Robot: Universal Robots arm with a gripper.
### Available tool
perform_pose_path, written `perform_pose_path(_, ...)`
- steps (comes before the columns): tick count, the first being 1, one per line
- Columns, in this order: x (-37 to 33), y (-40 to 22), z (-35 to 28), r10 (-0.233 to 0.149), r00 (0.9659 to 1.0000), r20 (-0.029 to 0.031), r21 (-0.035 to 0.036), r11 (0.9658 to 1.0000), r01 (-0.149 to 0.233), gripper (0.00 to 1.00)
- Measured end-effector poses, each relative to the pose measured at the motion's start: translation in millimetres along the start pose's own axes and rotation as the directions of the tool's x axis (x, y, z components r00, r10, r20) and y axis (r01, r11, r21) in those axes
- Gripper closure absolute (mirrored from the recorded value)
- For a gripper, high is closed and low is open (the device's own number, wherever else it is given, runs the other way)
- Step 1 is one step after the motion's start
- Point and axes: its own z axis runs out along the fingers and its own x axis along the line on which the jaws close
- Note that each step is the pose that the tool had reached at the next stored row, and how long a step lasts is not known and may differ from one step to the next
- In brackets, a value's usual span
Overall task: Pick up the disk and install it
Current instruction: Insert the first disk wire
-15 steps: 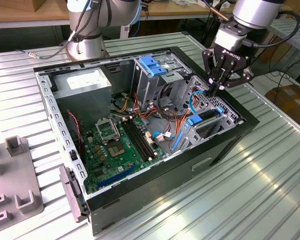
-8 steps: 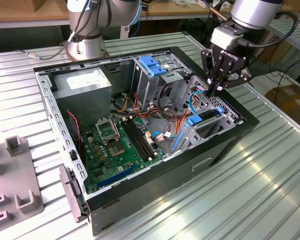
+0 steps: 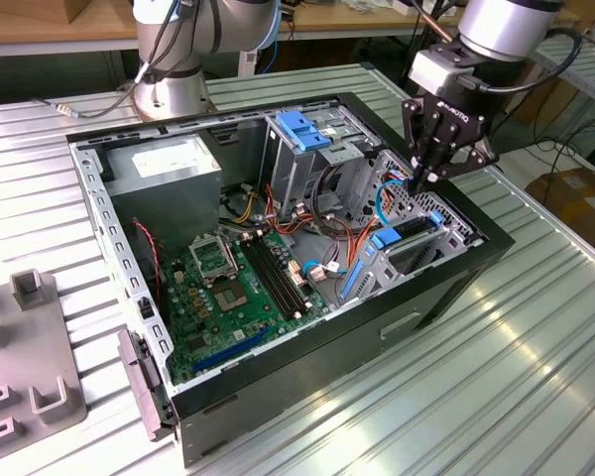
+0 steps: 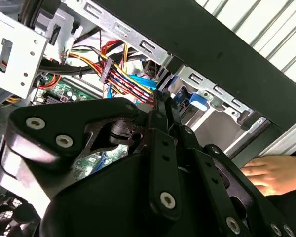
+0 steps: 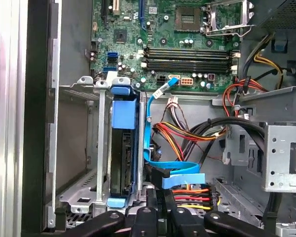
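Observation:
The disk (image 3: 410,230) stands on edge in the lower drive bay at the exterior view's right end of the open computer case (image 3: 446,288), with blue carrier rails at both of its ends. In the first wrist view the disk (image 5: 119,163) sits between the bay's metal walls, under a blue carrier tab (image 5: 124,111). My gripper (image 3: 419,181) hangs just above the bay, beside the disk, its fingers closed on a blue flat cable. In the first wrist view my gripper (image 5: 160,197) is tight against the blue flat cable (image 5: 180,170) and its black plug, apart from the disk.
A grey power-supply box (image 3: 164,169) and a tall drive cage with a blue bracket (image 3: 302,129) stand at the back of the case. The motherboard (image 3: 228,288) lies on its floor beside bundled wires (image 3: 327,228). A person's hand (image 4: 266,173) rests outside the case wall.

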Motion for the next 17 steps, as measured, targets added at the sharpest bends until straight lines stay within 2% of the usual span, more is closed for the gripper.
perform_pose_path(1, 3.0, 0.1, 0.3, 0.0, 1.0, 0.0029, 0.0, 1.0, 0.0, 0.83)
perform_pose_path(4, 9.4, 0.3, 0.6, 0.0, 1.0, 0.0053, 0.0001, 1.0, 0.0, 0.83)
perform_pose_path(5, 10.2, 0.3, 0.7, 0.0, 0.9999, 0.0118, 0.0003, 1.0, 0.0, 0.83)
perform_pose_path(6, 10.9, 0.4, 0.6, 0.0, 0.9997, 0.0251, 0.0007, 1.0, 0.0, 0.83)
perform_pose_path(7, 12.2, 0.5, 0.8, 0.0, 0.9991, 0.0433, 0.0013, 1.0, 0.0, 0.83)
perform_pose_path(8, 14.3, 0.6, 1.0, 0.0, 0.9986, 0.0523, 0.0015, 1.0, 0.0, 0.83)
perform_pose_path(9, 17.2, 0.7, 1.4, 0.0, 0.9984, 0.0558, 0.0016, 1.0, 0.0, 0.83)
perform_pose_path(17, 24.8, 3.3, 2.8, 0.0, 0.9985, 0.0548, 0.0016, 1.0, 0.0, 0.83)
